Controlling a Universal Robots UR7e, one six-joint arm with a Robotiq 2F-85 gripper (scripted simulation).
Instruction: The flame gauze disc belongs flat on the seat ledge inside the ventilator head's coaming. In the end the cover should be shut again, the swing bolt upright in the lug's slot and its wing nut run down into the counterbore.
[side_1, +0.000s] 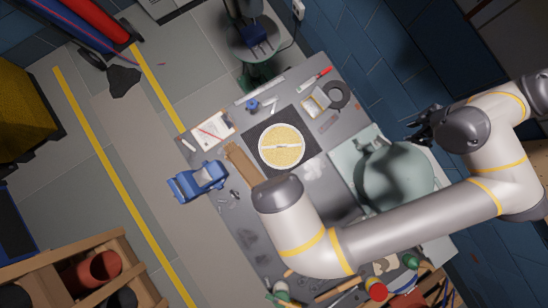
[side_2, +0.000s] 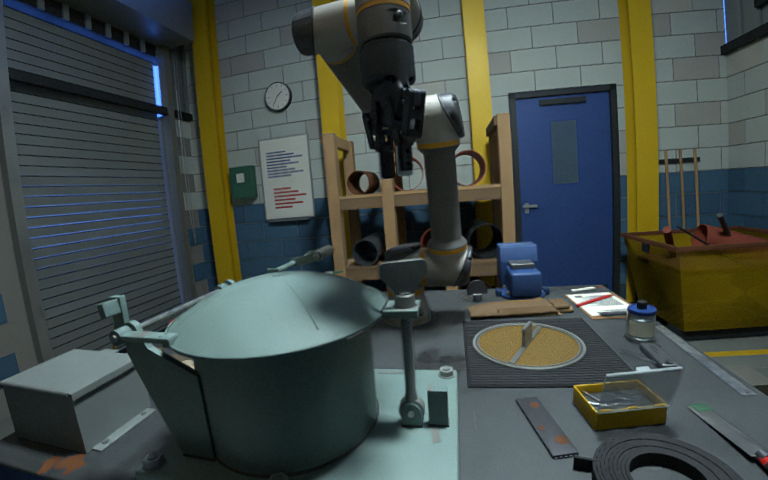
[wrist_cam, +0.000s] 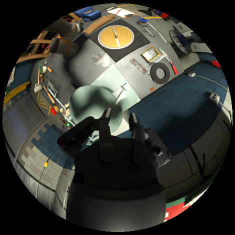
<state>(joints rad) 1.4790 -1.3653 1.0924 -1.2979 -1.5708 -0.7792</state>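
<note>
The wing nut sits on top of the upright swing bolt at the rim of the pale green ventilator head, and my gripper hangs well above it, open and empty. The domed cover lies shut on the head. The flame gauze disc, a golden mesh circle with a pale rim and a cross bar, lies flat on a dark ribbed mat on the bench beyond the head. In the wrist camera the bolt and nut show just beyond my fingertips.
A small yellow tray stands on the bench near a coil of black gasket. A blue vise, a clipboard and a jar lie around the mat. A grey box stands left of the head.
</note>
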